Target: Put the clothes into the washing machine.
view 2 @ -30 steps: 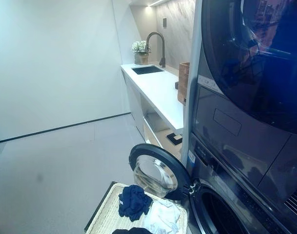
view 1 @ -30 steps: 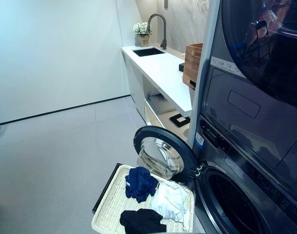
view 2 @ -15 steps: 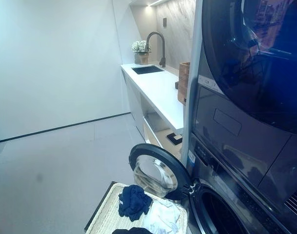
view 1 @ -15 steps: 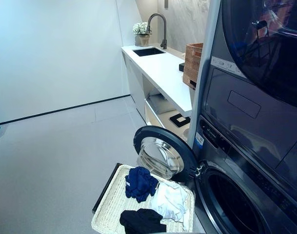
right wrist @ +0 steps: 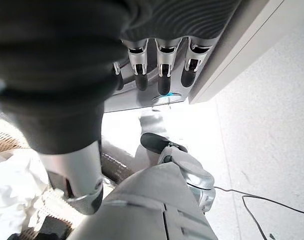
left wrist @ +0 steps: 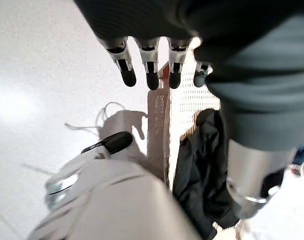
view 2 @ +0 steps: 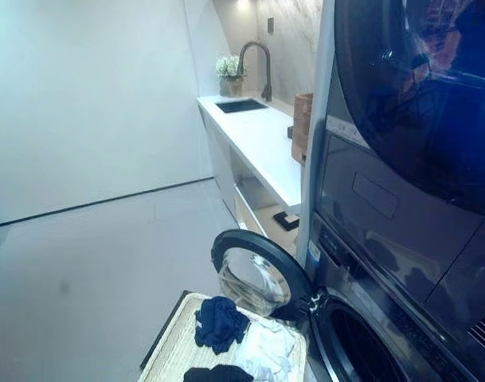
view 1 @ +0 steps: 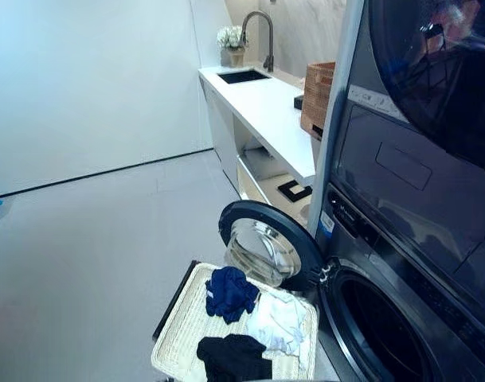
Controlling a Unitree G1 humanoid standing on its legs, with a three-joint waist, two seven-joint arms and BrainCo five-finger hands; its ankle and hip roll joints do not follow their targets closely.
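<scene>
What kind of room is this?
Most likely a home laundry room: a front-loading washing machine with its door open, a basket of clothes on a stand, and a counter with a sink.

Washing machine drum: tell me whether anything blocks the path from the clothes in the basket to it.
Nothing visible does. The washing machine door is swung fully open, leaving the drum opening clear. The clothes lie loose in the white wicker basket on a stand right beside it.

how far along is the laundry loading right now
Done: the washer door stands open. In hand: nothing; the left hand and right hand hang open. Left: the blue garment, white garment and black garment all lie in the basket.
</scene>
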